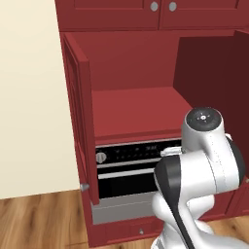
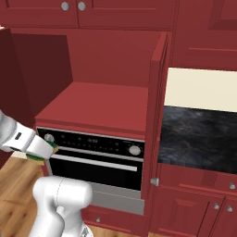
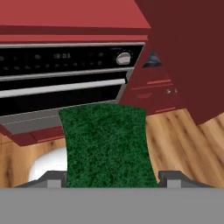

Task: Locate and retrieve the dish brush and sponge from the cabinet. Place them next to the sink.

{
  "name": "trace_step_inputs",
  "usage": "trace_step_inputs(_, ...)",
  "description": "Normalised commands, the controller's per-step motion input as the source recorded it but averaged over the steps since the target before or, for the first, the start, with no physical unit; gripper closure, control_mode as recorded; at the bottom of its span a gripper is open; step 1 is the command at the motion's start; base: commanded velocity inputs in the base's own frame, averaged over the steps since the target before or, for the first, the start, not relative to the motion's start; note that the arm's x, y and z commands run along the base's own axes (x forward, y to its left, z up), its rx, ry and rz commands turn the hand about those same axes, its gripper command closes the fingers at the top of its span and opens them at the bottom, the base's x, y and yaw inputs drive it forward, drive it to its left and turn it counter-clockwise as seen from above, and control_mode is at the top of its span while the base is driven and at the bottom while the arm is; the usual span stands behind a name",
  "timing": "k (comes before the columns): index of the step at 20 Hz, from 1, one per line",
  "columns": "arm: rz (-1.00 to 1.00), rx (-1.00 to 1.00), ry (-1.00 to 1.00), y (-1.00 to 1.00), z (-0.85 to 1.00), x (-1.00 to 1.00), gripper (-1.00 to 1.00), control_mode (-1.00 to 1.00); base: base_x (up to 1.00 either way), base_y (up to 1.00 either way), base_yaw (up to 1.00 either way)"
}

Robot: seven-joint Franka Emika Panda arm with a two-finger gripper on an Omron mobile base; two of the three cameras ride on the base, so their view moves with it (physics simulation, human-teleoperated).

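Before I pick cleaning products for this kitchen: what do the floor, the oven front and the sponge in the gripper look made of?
Floor: wood planks, by the brown grain and seams.
Oven front: glossy black, probably glass, with a brushed-metal-looking handle and trim.
Sponge: coarse green scouring layer, speckled and matte; a yellow, probably foam, body shows in the right base view.

The cabinet stands open above the oven.

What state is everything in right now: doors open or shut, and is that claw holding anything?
cabinet: both doors swung open, shelf bare.
oven: door shut.
sponge: green side to the hand camera, held between the fingers.
gripper: shut on the sponge, down in front of the oven.
upper cupboards: shut.
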Motion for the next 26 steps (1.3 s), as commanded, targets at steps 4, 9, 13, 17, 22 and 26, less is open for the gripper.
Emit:
trace_step_inputs(4,0.00,0.00,0.00,0.00,0.00,0.00,1.00,1.00,-0.50,0.00,0.00)
trace_step_inputs(9,0.00,0.00,0.00,0.00,0.00,0.00,1.00,1.00,-0.44,0.00,0.00)
trace_step_inputs(13,0.00,0.00,0.00,0.00,0.00,0.00,1.00,1.00,-0.41,0.00,0.00)
trace_step_inputs(17,0.00,0.00,0.00,0.00,0.00,0.00,1.00,1.00,-0.41,0.00,0.00)
trace_step_inputs(22,0.00,0.00,0.00,0.00,0.00,0.00,1.00,1.00,-0.43,0.00,0.00)
trace_step_inputs(26,0.00,0.00,0.00,0.00,0.00,0.00,1.00,1.00,-0.45,0.00,0.00)
